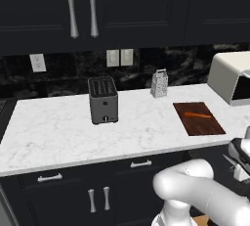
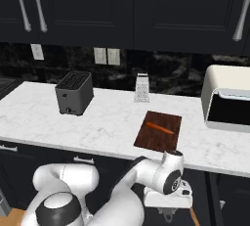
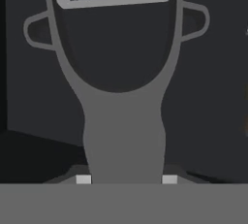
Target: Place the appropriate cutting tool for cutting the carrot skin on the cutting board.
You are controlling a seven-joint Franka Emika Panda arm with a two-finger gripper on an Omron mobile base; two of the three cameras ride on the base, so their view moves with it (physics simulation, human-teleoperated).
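The fingers (image 3: pixel 84 179) clench the grey handle of a Y-shaped peeler (image 3: pixel 121 97), with the gripper (image 2: pixel 168 214) low, below the counter edge in front of the dark cabinets. The carry step seems in hand: next the arm must lift the peeler up to the cutting board (image 2: pixel 146 139) (already bearing the carrot (image 2: pixel 159 128)) and set it on bare wood beside the carrot.

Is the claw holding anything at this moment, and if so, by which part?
Yes: a grey Y-shaped peeler, gripped at the bottom of its handle by the claw, blade end pointing away.
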